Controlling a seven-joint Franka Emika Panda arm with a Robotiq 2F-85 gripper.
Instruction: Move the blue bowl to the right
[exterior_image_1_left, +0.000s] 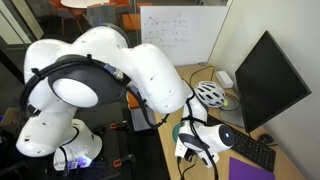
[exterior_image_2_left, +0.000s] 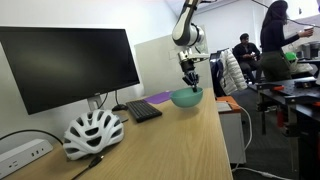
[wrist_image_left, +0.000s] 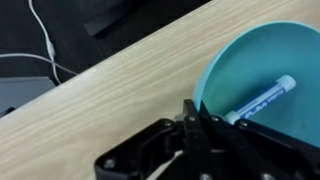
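Observation:
The blue bowl (exterior_image_2_left: 187, 98) is a small round teal bowl held just above the wooden desk, near its far end. In the wrist view the bowl (wrist_image_left: 270, 70) fills the right side, and a white and blue pen (wrist_image_left: 262, 99) lies inside it. My gripper (exterior_image_2_left: 190, 82) holds the bowl's near rim and carries it. In the wrist view the black fingers (wrist_image_left: 193, 112) are pressed together over the bowl's left rim. In an exterior view the gripper (exterior_image_1_left: 196, 142) shows, and the bowl is visible under it.
A white bicycle helmet (exterior_image_2_left: 92, 132) lies on the desk, also seen in an exterior view (exterior_image_1_left: 208, 93). A monitor (exterior_image_2_left: 70, 65), a black keyboard (exterior_image_2_left: 143, 110) and a purple notebook (exterior_image_2_left: 160, 98) stand along the wall side. The desk edge (exterior_image_2_left: 222, 130) drops off opposite them. People stand beyond (exterior_image_2_left: 275, 40).

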